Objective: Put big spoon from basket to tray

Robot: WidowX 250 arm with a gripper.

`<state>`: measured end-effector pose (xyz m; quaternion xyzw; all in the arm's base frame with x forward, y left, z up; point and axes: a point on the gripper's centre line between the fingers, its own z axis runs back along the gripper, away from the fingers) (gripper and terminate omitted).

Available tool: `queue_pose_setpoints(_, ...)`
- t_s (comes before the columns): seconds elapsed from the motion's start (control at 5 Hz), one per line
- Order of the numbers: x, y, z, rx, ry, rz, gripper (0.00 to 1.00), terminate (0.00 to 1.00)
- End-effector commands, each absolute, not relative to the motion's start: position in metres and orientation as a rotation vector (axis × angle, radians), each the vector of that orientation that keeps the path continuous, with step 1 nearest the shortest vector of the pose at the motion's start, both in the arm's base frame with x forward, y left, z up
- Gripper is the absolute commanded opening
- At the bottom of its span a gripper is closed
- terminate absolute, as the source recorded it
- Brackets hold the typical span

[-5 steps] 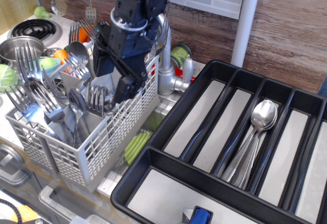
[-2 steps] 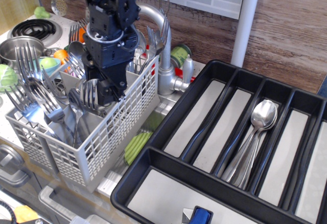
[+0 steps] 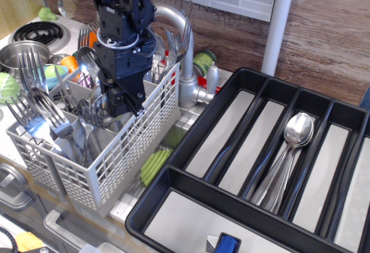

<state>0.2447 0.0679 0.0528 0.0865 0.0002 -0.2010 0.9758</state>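
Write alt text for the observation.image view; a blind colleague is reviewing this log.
A dark blue robot gripper reaches down into a light grey cutlery basket full of forks and spoons. To the right, a black tray holds several big spoons in one compartment.

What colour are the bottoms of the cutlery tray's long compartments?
Pale grey, inside the black cutlery tray; only observation.image shows it.

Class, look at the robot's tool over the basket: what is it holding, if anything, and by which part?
It cannot be told: the tool reaches down among cutlery inside the basket, its tips hidden.
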Motion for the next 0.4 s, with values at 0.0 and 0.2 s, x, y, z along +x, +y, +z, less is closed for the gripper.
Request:
queue_pose_setpoints(0.0,0.255,0.063,0.072,0.193,-0.018,-0.347,0.00,0.00)
queue_pose_setpoints(0.2,0.260,0.057,0.087,0.213,0.033,-0.304,0.00,0.00)
